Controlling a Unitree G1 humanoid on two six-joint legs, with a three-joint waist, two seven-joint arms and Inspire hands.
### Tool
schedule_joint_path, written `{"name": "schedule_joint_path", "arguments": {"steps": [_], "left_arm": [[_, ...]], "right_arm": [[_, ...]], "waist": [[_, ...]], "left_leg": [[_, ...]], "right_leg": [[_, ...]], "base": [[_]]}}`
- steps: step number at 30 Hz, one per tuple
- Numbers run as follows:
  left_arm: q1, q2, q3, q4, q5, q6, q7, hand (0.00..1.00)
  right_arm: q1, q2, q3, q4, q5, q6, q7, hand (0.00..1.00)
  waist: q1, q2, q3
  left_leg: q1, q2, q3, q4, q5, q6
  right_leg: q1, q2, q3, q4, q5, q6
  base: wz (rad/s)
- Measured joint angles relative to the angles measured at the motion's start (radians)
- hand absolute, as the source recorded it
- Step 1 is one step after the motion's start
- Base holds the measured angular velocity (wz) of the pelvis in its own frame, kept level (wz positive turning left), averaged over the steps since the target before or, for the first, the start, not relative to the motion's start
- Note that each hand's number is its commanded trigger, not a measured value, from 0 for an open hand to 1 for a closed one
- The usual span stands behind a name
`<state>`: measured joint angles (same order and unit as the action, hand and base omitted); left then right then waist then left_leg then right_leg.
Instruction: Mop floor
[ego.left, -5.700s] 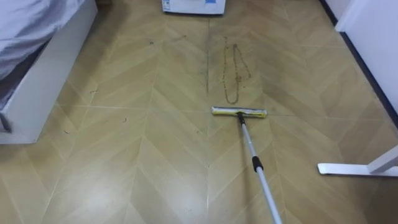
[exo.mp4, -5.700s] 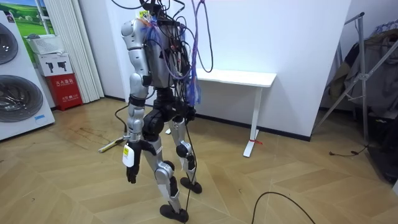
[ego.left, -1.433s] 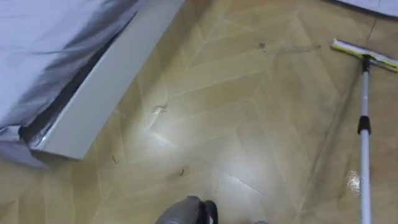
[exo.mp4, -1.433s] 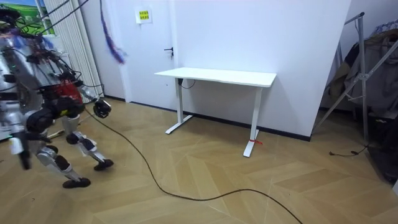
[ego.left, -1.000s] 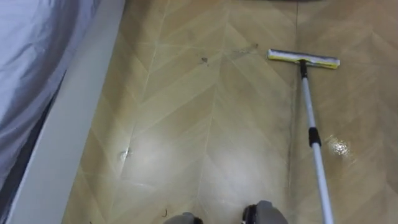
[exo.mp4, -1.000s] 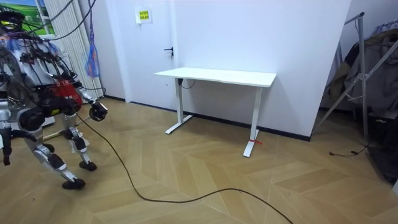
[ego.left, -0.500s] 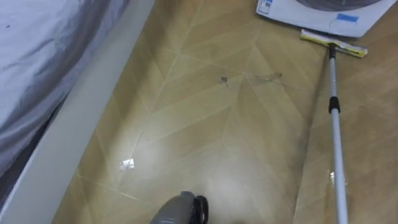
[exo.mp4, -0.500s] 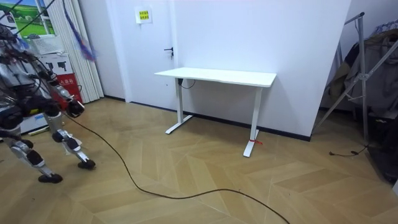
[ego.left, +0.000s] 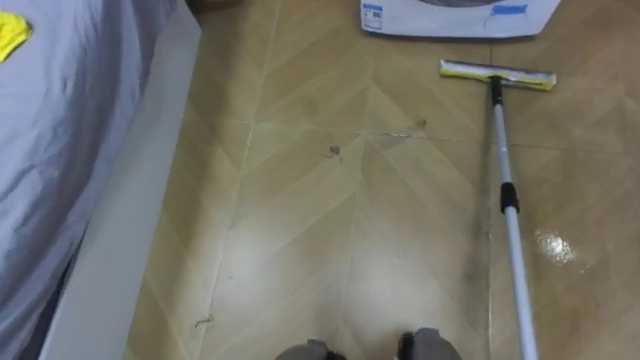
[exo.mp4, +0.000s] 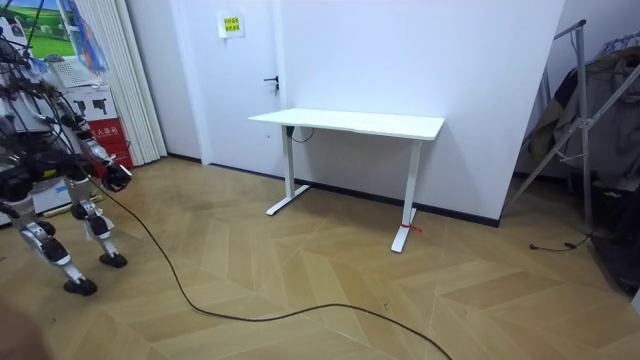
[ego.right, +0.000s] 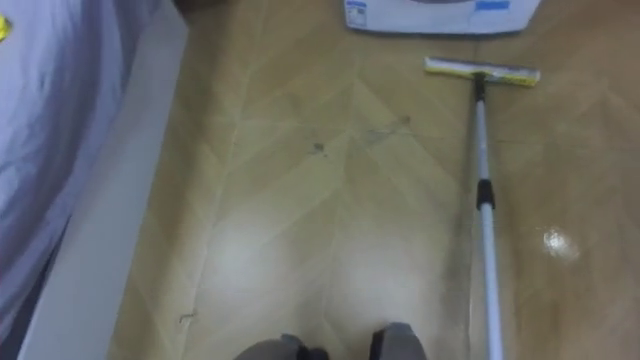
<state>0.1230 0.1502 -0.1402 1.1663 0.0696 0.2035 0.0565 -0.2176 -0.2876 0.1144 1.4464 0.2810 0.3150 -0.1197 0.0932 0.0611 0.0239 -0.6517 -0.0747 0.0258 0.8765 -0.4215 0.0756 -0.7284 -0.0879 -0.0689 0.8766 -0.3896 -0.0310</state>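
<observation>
Wooden herringbone floor (ego.left: 300, 230) lies before you, pale brown with a soft glare near its middle. Your mop (ego.left: 505, 190) is on the right. Its yellow head (ego.left: 497, 74) sits flat on the boards at the far end, just in front of the white washing machine (ego.left: 455, 15). Its metal pole runs back toward you and leaves at the near right edge. Just right of the pole you see a small wet shine (ego.left: 555, 246). A dark speck (ego.left: 335, 151) lies on the boards left of the mop head, well apart from it.

On the left stands a bed (ego.left: 60, 150) under a grey sheet, with a white side board (ego.left: 130, 240) running along the floor. A yellow scrap (ego.left: 10, 35) lies on the sheet at the far left corner.

In the room view your robot stands at the far left, bent forward, beside a red box (exo.mp4: 103, 140) and well apart from the white desk (exo.mp4: 350, 124). One hand (exo.mp4: 117, 177) shows there as a dark shape on the robot's side toward the room view's right. You cannot tell which hand it is, how far open it is, or whether it has hold of anything.
</observation>
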Motion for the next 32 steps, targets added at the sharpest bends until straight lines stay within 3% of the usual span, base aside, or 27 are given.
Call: {"name": "schedule_joint_path", "arguments": {"steps": [1, 2, 3, 6, 9, 12, 18, 20, 24, 29, 32], "left_arm": [[0.003, 0.005, 0.001, 0.005, 0.004, 0.002, 0.001, 0.0], [0.003, 0.007, 0.001, 0.006, 0.008, 0.005, 0.001, 0.0], [0.004, 0.012, 0.001, 0.002, 0.011, 0.01, 0.001, 0.0], [0.005, 0.011, 0.0, 0.005, 0.005, 0.034, -0.002, 0.0], [-0.003, 0.012, 0.011, 0.003, 0.001, 0.037, -0.001, 0.0], [-0.02, 0.013, 0.034, 0.009, 0.005, 0.036, 0.003, 0.0], [-0.002, 0.014, 0.066, 0.008, 0.014, 0.032, 0.014, 0.0], [0.003, 0.015, 0.069, 0.005, 0.013, 0.039, 0.03, 0.0], [0.013, 0.002, 0.089, 0.003, 0.013, 0.074, 0.056, 0.0], [0.032, -0.013, 0.141, 0.002, 0.013, 0.085, 0.068, 0.0], [0.049, -0.014, 0.158, -0.007, 0.013, 0.116, 0.058, 0.0]], "right_arm": [[-0.044, -0.011, -0.008, -0.013, 0.001, -0.01, 0.003, 1.0], [-0.061, -0.013, -0.009, -0.009, 0.002, -0.003, 0.009, 1.0], [-0.069, -0.009, -0.01, 0.011, 0.015, 0.014, 0.015, 1.0], [-0.064, -0.013, -0.018, 0.007, 0.034, 0.003, 0.047, 1.0], [-0.051, -0.005, -0.009, 0.006, 0.038, -0.03, 0.072, 1.0], [-0.017, 0.012, -0.006, -0.015, 0.049, -0.064, 0.085, 1.0], [0.13, 0.038, 0.02, -0.053, 0.07, -0.098, 0.125, 1.0], [0.169, 0.046, 0.022, -0.072, 0.063, -0.099, 0.122, 1.0], [0.25, 0.069, 0.024, -0.087, 0.04, -0.105, 0.122, 1.0], [0.297, 0.1, 0.02, -0.087, -0.003, -0.102, 0.101, 1.0], [0.299, 0.114, 0.018, -0.089, -0.018, -0.087, 0.101, 1.0]], "waist": [[0.008, -0.009, 0.0051], [0.016, -0.009, 0.0041], [0.027, -0.027, 0.0072], [0.026, -0.043, 0.0099], [0.032, -0.035, 0.0105], [0.021, -0.034, 0.009], [0.016, -0.05, -0.0191], [0.005, -0.055, -0.0233], [-0.014, -0.067, -0.0248], [-0.034, -0.076, -0.0234], [-0.044, -0.081, -0.023]], "left_leg": [[0.002, 0.011, 0.004, -0.002, 0.0, 0.0], [0.003, 0.015, 0.004, -0.005, 0.001, -0.001], [0.012, 0.015, 0.004, -0.022, 0.002, -0.004], [0.037, 0.02, 0.005, -0.065, 0.001, -0.014], [0.091, 0.056, 0.006, -0.128, 0.014, -0.031], [0.201, 0.069, 0.004, -0.225, 0.043, -0.034], [0.499, 0.069, 0.01, -0.518, 0.139, -0.041], [0.564, 0.065, 0.003, -0.576, 0.155, -0.045], [0.664, 0.071, 0.004, -0.629, 0.167, -0.052], [0.727, 0.077, 0.005, -0.663, 0.167, -0.052], [0.757, 0.078, 0.001, -0.675, 0.167, -0.052]], "right_leg": [[0.005, 0.004, -0.01, -0.003, 0.001, -0.007], [0.008, 0.005, -0.016, -0.007, 0.003, -0.012], [0.01, 0.006, -0.02, -0.01, 0.004, -0.018], [0.022, 0.008, -0.027, -0.025, 0.013, -0.025], [0.09, 0.043, -0.041, -0.12, 0.063, -0.034], [0.211, 0.06, -0.049, -0.231, 0.107, -0.034], [0.49, 0.08, -0.056, -0.481, 0.175, -0.028], [0.552, 0.088, -0.059, -0.53, 0.184, -0.028], [0.647, 0.104, -0.056, -0.6, 0.188, -0.031], [0.711, 0.111, -0.059, -0.633, 0.187, -0.029], [0.744, 0.115, -0.06, -0.65, 0.186, -0.028]], "base": [[0.21], [0.2], [0.2], [0.22], [-0.2], [-0.1], [0.02], [0.08], [-0.02], [-0.02], [-0.04]]}}
